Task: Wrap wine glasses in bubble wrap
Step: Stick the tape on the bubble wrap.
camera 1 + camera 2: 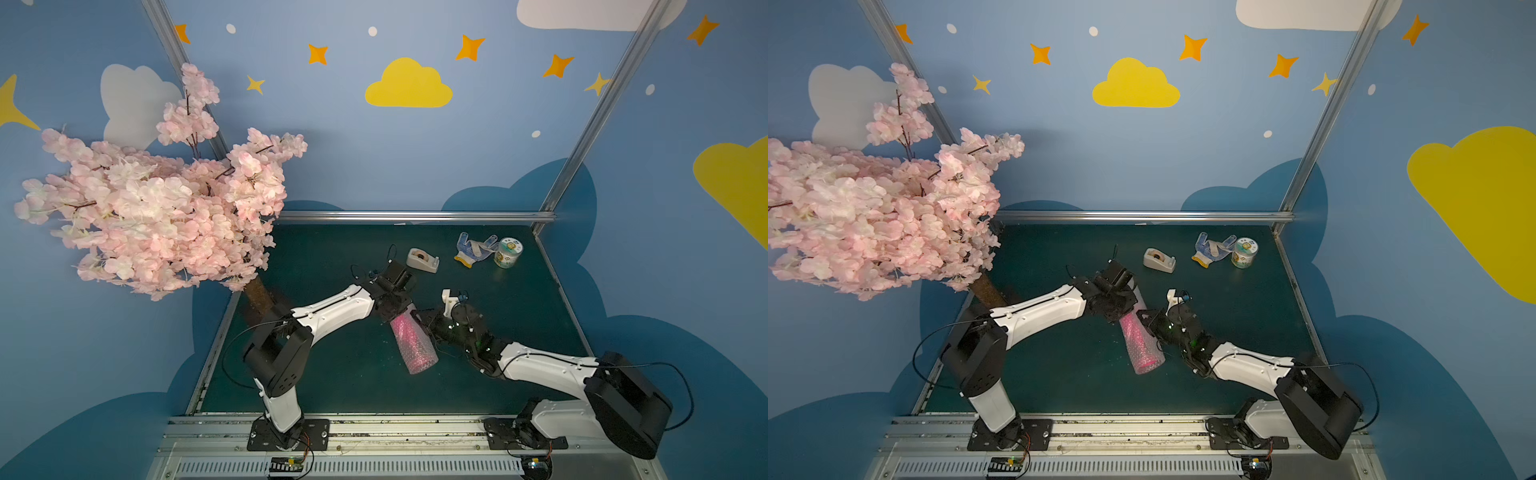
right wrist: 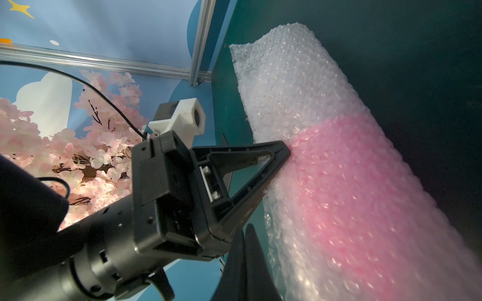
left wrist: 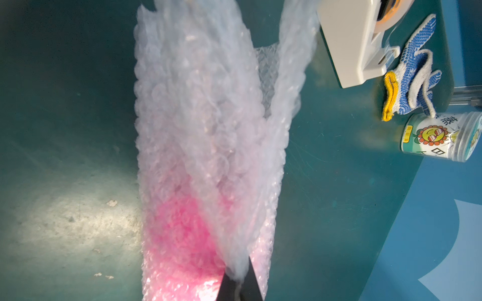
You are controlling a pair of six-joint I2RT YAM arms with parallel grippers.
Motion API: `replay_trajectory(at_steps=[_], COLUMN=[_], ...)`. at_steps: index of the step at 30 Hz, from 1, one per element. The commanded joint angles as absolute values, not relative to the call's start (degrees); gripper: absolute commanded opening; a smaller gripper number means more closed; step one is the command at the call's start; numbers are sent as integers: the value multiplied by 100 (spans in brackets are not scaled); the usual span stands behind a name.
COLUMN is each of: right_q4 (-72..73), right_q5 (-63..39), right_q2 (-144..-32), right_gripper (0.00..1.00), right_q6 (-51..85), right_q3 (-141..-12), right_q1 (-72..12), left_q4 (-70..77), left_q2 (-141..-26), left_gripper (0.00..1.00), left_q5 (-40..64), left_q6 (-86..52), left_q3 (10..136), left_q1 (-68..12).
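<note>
One goblet (image 1: 408, 334) in one bubble wrap (image 2: 281, 86), left pincer (image 3: 238, 280) pinching the wrap, right pincer (image 2: 245, 232) closed alongside, one can (image 1: 508, 252)

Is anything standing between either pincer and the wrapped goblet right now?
Nothing visible. The left pincer is shut on the bubble wrap rolled around the goblet; the right pincer, shut, sits right beside the roll.

Hot-pink goblet (image 1: 406, 332) showing dimly through translucent bubble wrap (image 1: 420, 358) rolled around it; the tube slants across the centre of both top views.
</note>
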State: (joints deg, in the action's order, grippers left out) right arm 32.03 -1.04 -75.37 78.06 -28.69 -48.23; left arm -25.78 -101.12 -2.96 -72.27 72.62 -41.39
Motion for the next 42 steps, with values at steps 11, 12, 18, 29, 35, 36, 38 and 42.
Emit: replay_trajectory(at_steps=[11,12,18,29,35,36,38,42], right_q4=[3457,3495,3357,3454,3486,3522,3533,3484], right_q5=[58,70,19,-79,-176,-192,-220,-296], right_q2=[-8048,-8070,-8165,-8440,-8576,-8608,-8639,-8654], right_gripper=[0,0,0,0,0,0,0,7], right_q6=[7998,7993,7917,8016,8076,8090,8093,7993], right_q3=[-3129,-3151,-3270,-3226,-3219,-3202,-3206,-3258], right_q1=[-4878,-4883,-4885,-4885,-4875,-4867,-4867,-4863], left_q4=[-3031,-3032,-3052,-3064,-3141,-3149,-3164,-3173], left_q2=[-10099,-10094,-10053,-10027,-10015,-10024,-10028,-10027], left_gripper=[2,2,2,3,3,2,2,3], left_q5=[-224,-228,-254,-312,-368,-369,-378,-369], left_q6=[-7303,-7304,-7304,-7226,-7111,-7110,-7110,-7102], left_q3=[7084,7082,7049,7013,7066,7066,7058,7058], left_q1=[-4175,-4174,-4172,-4151,-4149,-4148,-4153,-4135])
